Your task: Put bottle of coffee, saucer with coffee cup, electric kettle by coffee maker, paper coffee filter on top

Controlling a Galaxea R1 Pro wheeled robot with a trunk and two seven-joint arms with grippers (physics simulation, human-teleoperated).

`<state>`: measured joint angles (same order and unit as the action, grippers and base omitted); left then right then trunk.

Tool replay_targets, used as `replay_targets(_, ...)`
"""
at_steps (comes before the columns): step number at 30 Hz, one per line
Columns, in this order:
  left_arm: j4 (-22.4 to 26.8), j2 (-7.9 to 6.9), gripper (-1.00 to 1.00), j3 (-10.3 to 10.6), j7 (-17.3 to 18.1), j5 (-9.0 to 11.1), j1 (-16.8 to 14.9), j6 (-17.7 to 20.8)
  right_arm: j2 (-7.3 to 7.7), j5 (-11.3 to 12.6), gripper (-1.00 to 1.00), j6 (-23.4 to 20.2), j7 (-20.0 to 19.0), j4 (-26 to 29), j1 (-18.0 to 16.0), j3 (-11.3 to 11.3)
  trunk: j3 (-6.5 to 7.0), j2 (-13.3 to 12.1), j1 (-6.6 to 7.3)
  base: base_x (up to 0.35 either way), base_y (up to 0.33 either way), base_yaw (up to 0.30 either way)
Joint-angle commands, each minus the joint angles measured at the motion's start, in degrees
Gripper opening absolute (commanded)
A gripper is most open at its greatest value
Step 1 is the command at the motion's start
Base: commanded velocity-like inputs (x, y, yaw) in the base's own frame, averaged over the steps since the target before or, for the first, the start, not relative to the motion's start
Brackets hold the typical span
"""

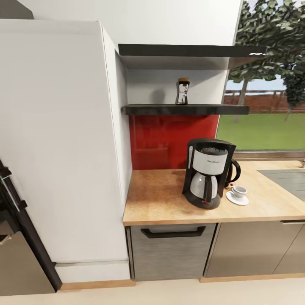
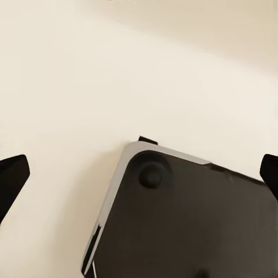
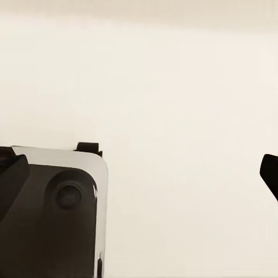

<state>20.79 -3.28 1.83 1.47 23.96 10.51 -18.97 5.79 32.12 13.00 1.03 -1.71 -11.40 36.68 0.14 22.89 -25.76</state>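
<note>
The black coffee maker (image 1: 208,178) stands on the wooden countertop (image 1: 161,199). A pale ruffled paper coffee filter (image 1: 213,150) appears to sit in its top opening. A white coffee cup (image 1: 239,191) rests on a white saucer (image 1: 237,199) just right of the machine. Behind it, the black handle of the electric kettle (image 1: 234,170) sticks out. The bottle of coffee (image 1: 183,91) stands upright on the dark shelf (image 1: 186,109) above. My left gripper (image 2: 140,174) and right gripper (image 3: 140,176) are both open, hanging over the pale floor and my dark base (image 2: 185,220).
A tall white cabinet (image 1: 59,148) rises left of the counter, with a dark appliance (image 1: 17,237) at the far left. A sink (image 1: 288,178) lies at the counter's right, under a window. A second dark shelf (image 1: 190,51) sits above. A drawer (image 1: 171,250) is below the counter.
</note>
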Motion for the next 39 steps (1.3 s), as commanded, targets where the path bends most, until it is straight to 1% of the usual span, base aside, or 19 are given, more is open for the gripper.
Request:
replay_targets(1, 0.2, -0.07, 1.00, 0.2, 0.1, 0.6, 0.0, -0.1, -0.04, 0.4, 1.00, 0.2, 0.1, -0.1, 0.0, 0.4, 0.00, 0.0, -0.02, -0.001, -0.088, 0.000)
replay_targets(5, 0.6, -0.18, 1.00, 0.1, -0.1, 0.6, 0.0, -0.1, -0.17, 0.4, 1.00, -0.1, 1.4, -0.1, 0.0, 0.3, 0.00, 0.0, -0.02, -0.001, -0.072, 0.000)
replay_targets(8, 1.0, -0.21, 1.00, 0.1, -0.2, 0.6, 0.0, -0.1, -0.79, 0.4, 1.00, -0.2, 3.9, -0.1, 0.0, 0.5, 0.00, 0.0, -0.02, 0.000, -0.023, 0.000)
replay_targets(12, 1.4, -0.24, 1.00, 0.1, -0.4, 0.6, 0.0, -0.1, -2.29, -0.4, 1.00, -0.2, 6.7, 0.0, 0.0, 1.2, 0.00, 0.0, -0.02, 0.000, -0.009, 0.000)
replay_targets(15, 1.5, -0.28, 1.00, 0.1, -0.4, 0.6, 0.0, -0.1, -3.21, -1.1, 1.00, -0.3, 7.2, 0.2, 0.0, 1.6, 0.00, 0.0, -0.02, 0.000, -0.003, 0.000)
replay_targets(17, 1.5, -0.30, 1.00, 0.1, -0.4, 0.6, 0.0, -0.1, -4.36, -1.9, 1.00, -0.3, 7.5, 1.1, 0.0, 1.8, 0.00, 0.0, -0.02, 0.000, -0.001, 0.000)
replay_targets(18, 1.5, -0.31, 1.00, 0.1, -0.4, 0.6, 0.0, -0.1, -5.02, -2.3, 1.00, -0.3, 7.9, 2.5, -0.1, 1.9, 0.00, 0.0, -0.02, 0.000, 0.000, 0.000)
replay_targets(19, 1.5, -0.31, 1.00, 0.1, -0.4, 0.6, 0.0, -0.1, -5.23, -2.5, 1.00, -0.4, 8.1, 3.8, -0.2, 1.9, 0.00, 0.0, -0.02, 0.000, 0.000, 0.000)
replay_targets(21, 1.5, -0.29, 1.00, 0.1, -0.4, 0.6, 0.0, -0.1, -5.35, -3.3, 1.00, -1.1, 9.3, 9.3, -0.4, 2.0, 0.00, 0.0, -0.02, 0.000, 0.000, 0.000)
replay_targets(23, 1.5, -0.30, 1.00, 0.1, -0.4, 0.6, 0.0, -0.1, -4.86, -4.1, 1.00, -2.5, 10.9, 14.3, -0.5, 2.0, 0.00, 0.0, -0.02, 0.000, 0.000, 0.000)
replay_targets(24, 1.5, -0.31, 1.00, 0.1, -0.4, 0.6, 0.0, -0.1, -3.82, -5.0, 1.00, -4.4, 12.8, 19.9, -0.6, 2.0, 0.00, 0.0, -0.02, 0.000, 0.000, 0.000)
replay_targets(25, 1.5, -0.31, 1.00, 0.1, -0.4, 0.6, 0.0, -0.1, -3.15, -5.5, 1.00, -5.5, 13.8, 22.8, -0.6, 2.0, 0.00, 0.0, -0.02, 0.000, 0.000, 0.000)
replay_targets(27, 1.5, -0.30, 1.00, 0.1, -0.4, 0.5, 0.0, -0.1, -0.52, -7.0, 1.00, -8.8, 16.6, 33.8, -0.6, 1.6, 0.00, 0.0, -0.02, 0.000, 0.000, 0.000)
replay_targets(29, 1.5, -0.25, 1.00, 0.1, -0.4, 0.4, 0.0, -0.2, 0.51, -7.4, 1.00, -9.9, 17.5, 38.6, -0.6, 1.0, 0.00, 0.0, -0.02, 0.000, 0.000, 0.000)
replay_targets(30, 1.6, -0.23, 1.00, 0.1, -0.5, 0.3, 0.0, -0.2, 1.41, -7.7, 1.00, -10.7, 18.2, 43.2, -0.6, 0.1, 0.00, 0.0, -0.02, 0.000, 0.000, 0.000)
replay_targets(32, 1.6, -0.26, 1.00, 0.1, -0.5, 0.5, 0.0, -0.2, 2.60, -8.1, 1.00, -11.4, 19.2, 48.9, -0.6, -2.0, 0.00, 0.0, -0.02, 0.000, 0.000, 0.000)
replay_targets(35, 1.5, -0.35, 1.00, 0.0, -0.6, 0.6, 0.0, -0.3, 3.65, -9.4, 1.00, -11.7, 20.0, 54.7, -0.6, -5.0, 0.00, 0.0, -0.02, 0.000, 0.000, 0.000)
replay_targets(37, 1.4, -0.36, 1.00, 0.0, -0.6, 0.7, 0.0, -0.3, 3.96, -11.2, 1.00, -11.5, 20.3, 58.5, -0.6, -7.2, 0.00, 0.0, -0.02, 0.000, 0.000, 0.000)
replay_targets(39, 1.2, -0.36, 1.00, -0.1, -0.6, 0.8, 0.0, -0.3, 3.94, -14.1, 1.00, -11.4, 20.4, 63.8, -0.6, -9.8, 0.00, 0.0, -0.02, 0.000, 0.000, 0.000)
